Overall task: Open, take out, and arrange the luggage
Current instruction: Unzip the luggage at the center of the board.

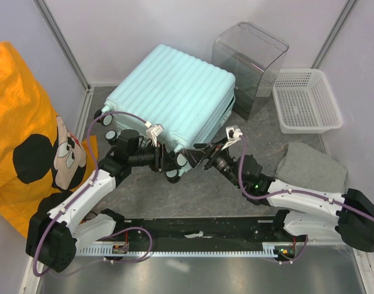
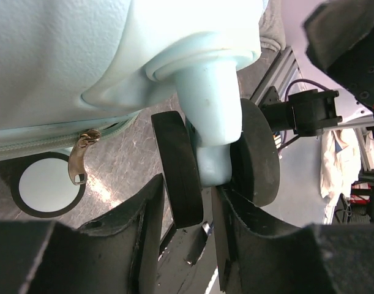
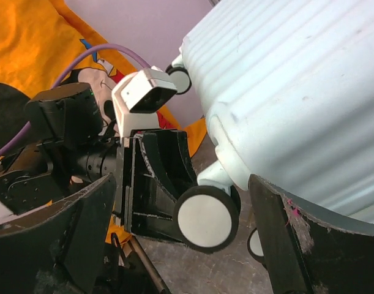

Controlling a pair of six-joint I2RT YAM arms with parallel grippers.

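Left end effector (image 2: 185,202) is clamping a spinner wheel (image 2: 177,171) of the luggage (image 1: 174,92). Right end effector (image 3: 182,184) is hanging wide open and empty just beside the same corner. Risk I'm seeing: the caster swivelling under a pull, so the grip slipping or the closed case dragging into the right one. The luggage is lying shell-up on the desk (image 1: 150,196), wheel end facing both, long axis running away far-right.

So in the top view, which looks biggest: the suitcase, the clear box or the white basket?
1. Suitcase, easily the biggest.
2. Clear box and white basket look about alike; the box stands taller toward the camera, so I won't rank them.
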